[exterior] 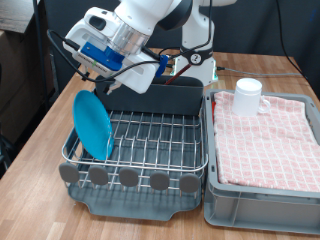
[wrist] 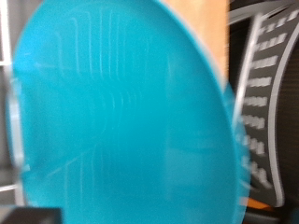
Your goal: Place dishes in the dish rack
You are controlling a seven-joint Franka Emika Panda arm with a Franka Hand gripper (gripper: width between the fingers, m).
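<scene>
The light-blue plate (exterior: 95,125) stands on edge in the silver wire dish rack (exterior: 150,135), at the exterior view's left end of it. My gripper (exterior: 87,80) is right at the plate's top rim; its fingers are visible below the hand. In the wrist view the plate (wrist: 121,112) fills almost the whole picture, blurred. The white cup (exterior: 248,95) stands on the red-and-white checked cloth (exterior: 270,130) at the exterior view's right. The dark grey caddy (exterior: 165,98) is at the rack's far side. I cannot make out the wooden spoon.
The cloth lies on the grey plastic bin (exterior: 260,200), right beside the rack. The grey drip tray (exterior: 140,205) sticks out below the rack's front. Bare wooden table (exterior: 40,120) lies at the exterior view's left.
</scene>
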